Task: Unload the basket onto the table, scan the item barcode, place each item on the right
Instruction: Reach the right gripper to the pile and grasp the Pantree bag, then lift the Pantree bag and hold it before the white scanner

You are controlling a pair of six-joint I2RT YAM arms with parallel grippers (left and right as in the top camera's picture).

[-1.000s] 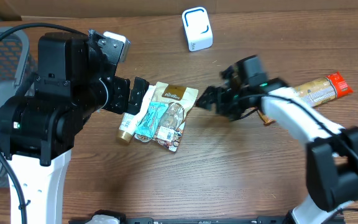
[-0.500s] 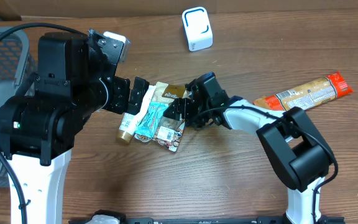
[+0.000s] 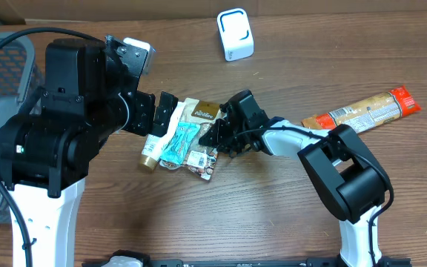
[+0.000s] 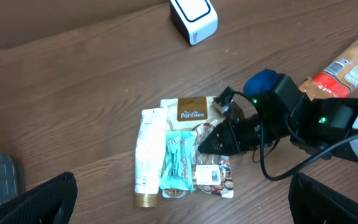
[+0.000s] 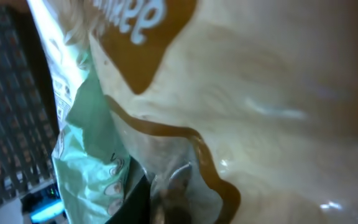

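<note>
Right claw (image 4: 202, 143) clamped on pouch (image 4: 191, 111) edge, tube (image 4: 148, 155) and teal packet (image 4: 176, 160) just beside; left claw (image 3: 158, 111) wide apart.

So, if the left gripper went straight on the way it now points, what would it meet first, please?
Probably the teal packet, which lies in line with the open left gripper. The white tube sits just beside it, and depth is unclear, so either could come first.

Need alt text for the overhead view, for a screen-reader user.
The right gripper has its fingers pinched on a cream snack pouch lying mid-table next to a teal packet and a white tube. A white scanner stands toward the far edge; an orange packet lies to the right.
</note>
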